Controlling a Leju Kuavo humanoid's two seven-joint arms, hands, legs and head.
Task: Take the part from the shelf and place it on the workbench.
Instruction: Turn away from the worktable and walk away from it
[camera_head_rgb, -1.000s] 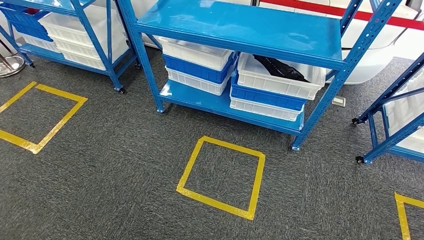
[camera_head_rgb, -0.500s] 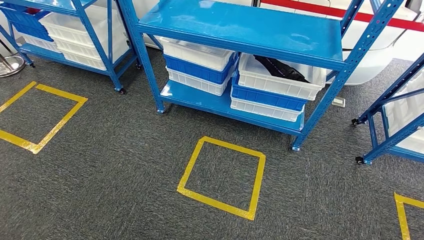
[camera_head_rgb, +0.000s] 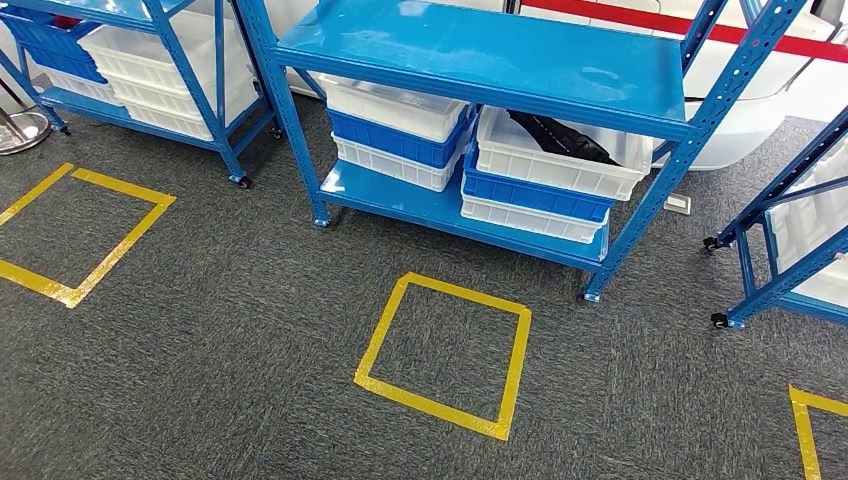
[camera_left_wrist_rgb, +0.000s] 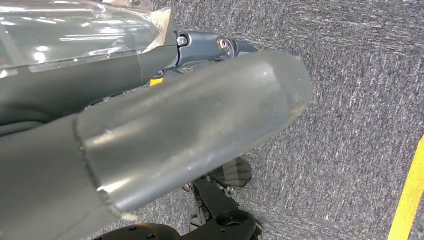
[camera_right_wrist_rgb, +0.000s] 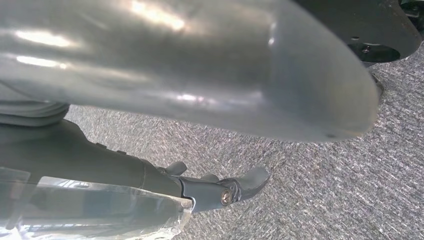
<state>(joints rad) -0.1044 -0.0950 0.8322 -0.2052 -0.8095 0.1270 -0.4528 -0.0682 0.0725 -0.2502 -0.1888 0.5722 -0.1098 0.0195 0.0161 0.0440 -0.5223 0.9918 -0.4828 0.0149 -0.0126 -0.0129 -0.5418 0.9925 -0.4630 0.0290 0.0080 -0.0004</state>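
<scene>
Item one, nearest you: the left hand and right hand hang over grey carpet. Each wrist view shows a thick grey thumb and dark fingers stretched out with nothing in them; you cannot tell more of their spread.

Item two: a yellow tape square on the carpet, with further tape squares to the left and at the right edge.

Item three: the blue shelf beyond the square. On its lower level you have two stacks of white and blue bins. The dark part lies in the top white bin of the right stack.

Item four: more blue shelves with bins at far left and right.
</scene>
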